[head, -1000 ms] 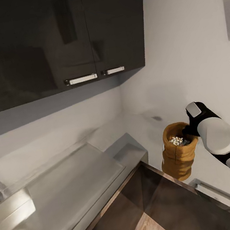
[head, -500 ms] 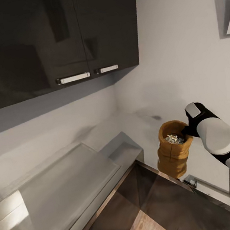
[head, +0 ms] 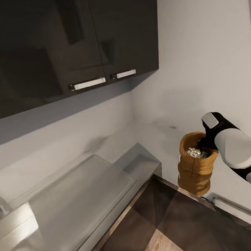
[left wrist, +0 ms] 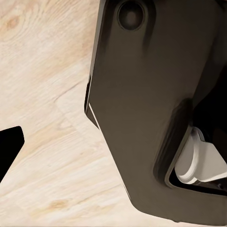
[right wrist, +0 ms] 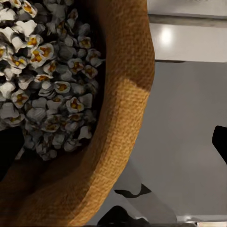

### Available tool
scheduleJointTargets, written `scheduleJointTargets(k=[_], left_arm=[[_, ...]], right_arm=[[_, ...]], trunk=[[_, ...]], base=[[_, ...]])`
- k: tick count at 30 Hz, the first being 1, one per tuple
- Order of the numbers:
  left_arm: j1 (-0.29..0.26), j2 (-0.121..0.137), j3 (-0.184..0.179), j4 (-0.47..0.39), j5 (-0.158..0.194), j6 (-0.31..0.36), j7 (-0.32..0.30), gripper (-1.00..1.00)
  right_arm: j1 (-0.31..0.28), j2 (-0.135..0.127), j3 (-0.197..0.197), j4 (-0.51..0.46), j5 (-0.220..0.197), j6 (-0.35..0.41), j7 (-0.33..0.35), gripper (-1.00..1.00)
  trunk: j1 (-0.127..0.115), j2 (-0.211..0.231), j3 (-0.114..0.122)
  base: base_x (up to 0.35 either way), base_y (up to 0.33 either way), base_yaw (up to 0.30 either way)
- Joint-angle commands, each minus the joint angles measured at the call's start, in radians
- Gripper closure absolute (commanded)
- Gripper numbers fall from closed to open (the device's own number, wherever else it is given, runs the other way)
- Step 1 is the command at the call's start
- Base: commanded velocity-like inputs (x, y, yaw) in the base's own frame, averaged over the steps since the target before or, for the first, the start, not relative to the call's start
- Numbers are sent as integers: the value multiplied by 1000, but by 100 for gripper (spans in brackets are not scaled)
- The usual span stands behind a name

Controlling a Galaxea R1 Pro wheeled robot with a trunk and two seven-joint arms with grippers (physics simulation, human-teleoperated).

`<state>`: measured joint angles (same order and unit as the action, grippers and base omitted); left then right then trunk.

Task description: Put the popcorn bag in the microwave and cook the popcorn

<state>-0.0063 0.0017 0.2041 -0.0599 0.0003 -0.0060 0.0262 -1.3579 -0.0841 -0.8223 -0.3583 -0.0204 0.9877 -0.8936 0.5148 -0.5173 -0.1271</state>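
Right fingers (head: 204,143) open around popcorn bag (head: 195,168) rim, on countertop (head: 84,194) near its edge.

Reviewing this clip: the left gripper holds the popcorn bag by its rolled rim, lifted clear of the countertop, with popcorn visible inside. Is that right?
Not quite: neither gripper holds the popcorn bag; the right one is open around its rolled rim. The head view shows the right arm reaching to the rim. The bag stands on the countertop, and the right wrist view shows popcorn inside.
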Motion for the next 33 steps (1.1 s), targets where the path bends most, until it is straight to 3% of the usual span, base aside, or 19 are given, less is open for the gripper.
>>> scheduleJointTargets(k=[1, 33], left_arm=[[-1, 0, 4, 0, 0, 0, 1, -100], [-1, 0, 4, 0, 0, 0, 1, -100]], right_arm=[[-1, 0, -4, -1, -3, 4, -5, -100], [-1, 0, -5, 5, -3, 6, -8, -100]], trunk=[[0, -2, -2], [0, -2, -32]], base=[[0, 0, 45], [0, 0, 2]])
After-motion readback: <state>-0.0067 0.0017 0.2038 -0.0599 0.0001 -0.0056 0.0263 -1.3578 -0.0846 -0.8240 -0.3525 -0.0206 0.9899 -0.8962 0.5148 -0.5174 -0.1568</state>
